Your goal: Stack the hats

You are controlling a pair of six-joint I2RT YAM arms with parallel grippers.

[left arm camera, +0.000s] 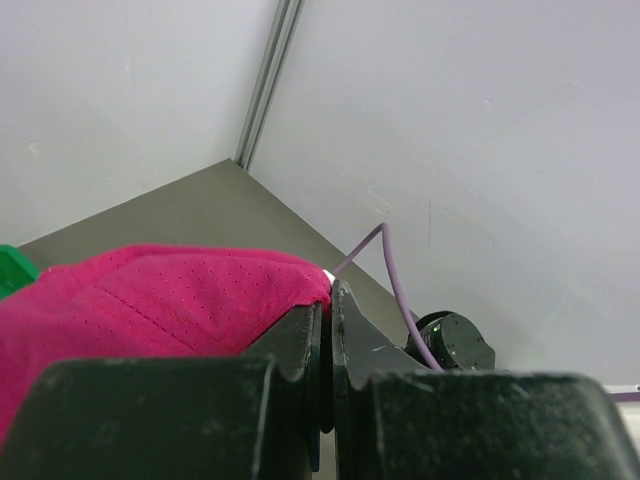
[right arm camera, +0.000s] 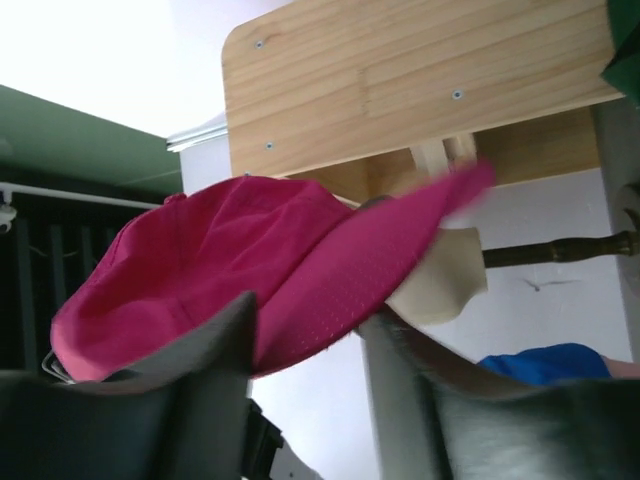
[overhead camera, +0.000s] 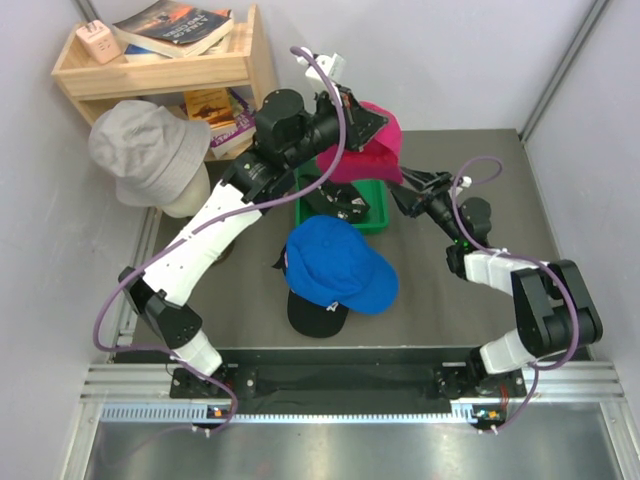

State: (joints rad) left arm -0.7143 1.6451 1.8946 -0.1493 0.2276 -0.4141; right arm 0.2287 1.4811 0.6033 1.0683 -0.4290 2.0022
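A magenta hat (overhead camera: 368,148) hangs in the air at the back of the table, over a green tray (overhead camera: 352,210). My left gripper (overhead camera: 372,122) is shut on its rim, and the left wrist view shows the jaws pressed together on the magenta fabric (left arm camera: 150,300) at the gripper (left arm camera: 328,300). My right gripper (overhead camera: 408,188) sits just right of the hat. In the right wrist view its fingers stand apart with the hat's brim (right arm camera: 370,270) dipping between them at the gripper (right arm camera: 310,330). Nearer me, a bright blue hat (overhead camera: 338,262) lies on a black hat (overhead camera: 318,318).
A wooden shelf (overhead camera: 160,62) with books stands at the back left, also visible in the right wrist view (right arm camera: 420,80). A grey bucket hat (overhead camera: 145,150) on a stand is beside it. Grey walls close in on the left, back and right.
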